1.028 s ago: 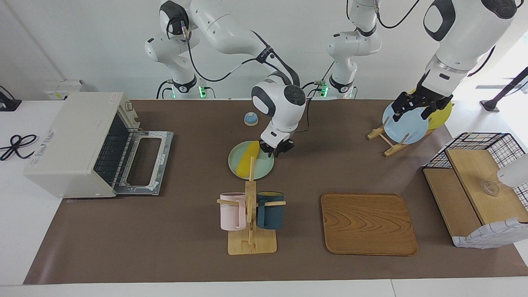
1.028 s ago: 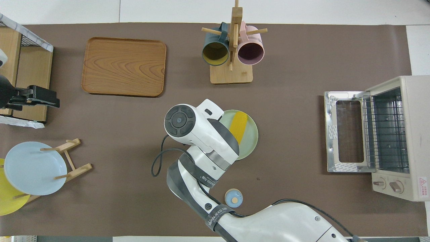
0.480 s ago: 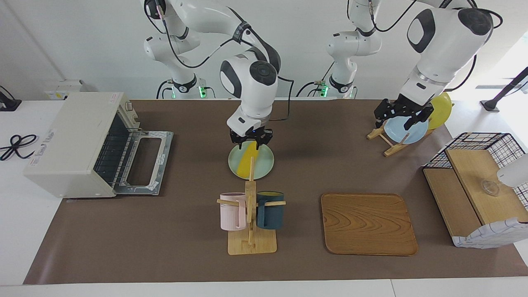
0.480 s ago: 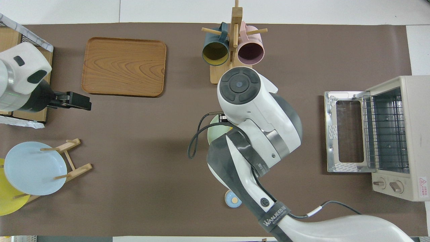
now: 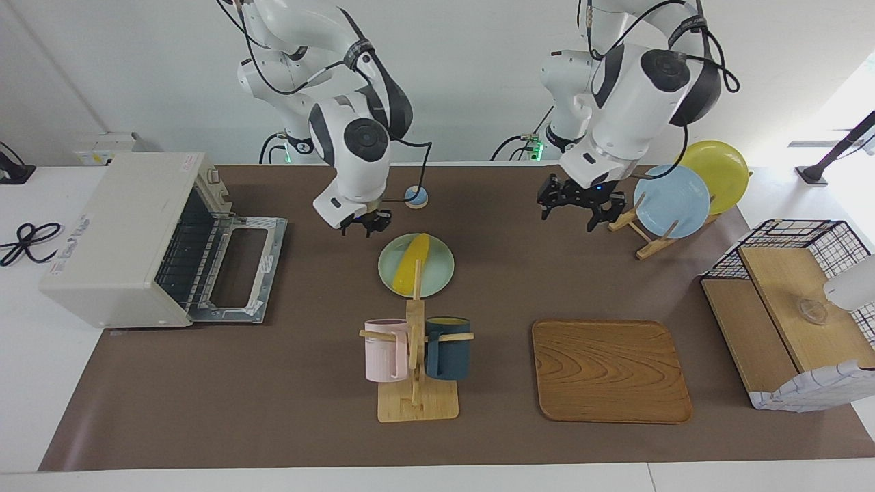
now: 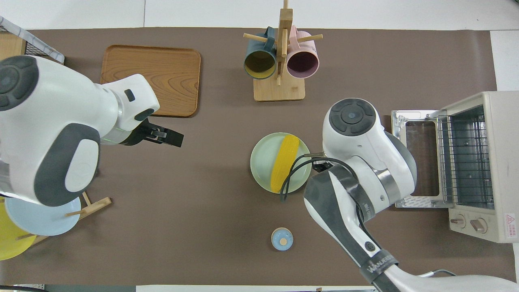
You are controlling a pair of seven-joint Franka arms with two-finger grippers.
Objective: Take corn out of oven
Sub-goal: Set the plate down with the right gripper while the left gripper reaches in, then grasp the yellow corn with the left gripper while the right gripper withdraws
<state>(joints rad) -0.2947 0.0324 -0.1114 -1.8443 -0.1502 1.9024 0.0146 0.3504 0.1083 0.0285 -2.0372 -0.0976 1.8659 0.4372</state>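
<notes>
The corn (image 5: 412,263) lies on a pale green plate (image 5: 441,273) in the middle of the table, outside the oven; it also shows in the overhead view (image 6: 284,162). The cream-white oven (image 5: 123,232) stands at the right arm's end with its door (image 5: 236,270) folded down and its wire rack bare. My right gripper (image 5: 364,225) hangs open and empty in the air, over the table between the plate and the oven door. My left gripper (image 5: 577,212) is open and empty in the air beside the plate rack.
A mug rack (image 5: 415,355) with a pink and a dark blue mug stands farther from the robots than the plate. There are also a wooden tray (image 5: 610,369), a rack with blue and yellow plates (image 5: 670,201), a wire basket with wooden boxes (image 5: 793,307) and a small blue round knob (image 5: 415,197).
My right gripper rose off the plate and moved toward the oven end, leaving the corn lying on the plate. My left gripper moved from the plate rack toward the table's middle.
</notes>
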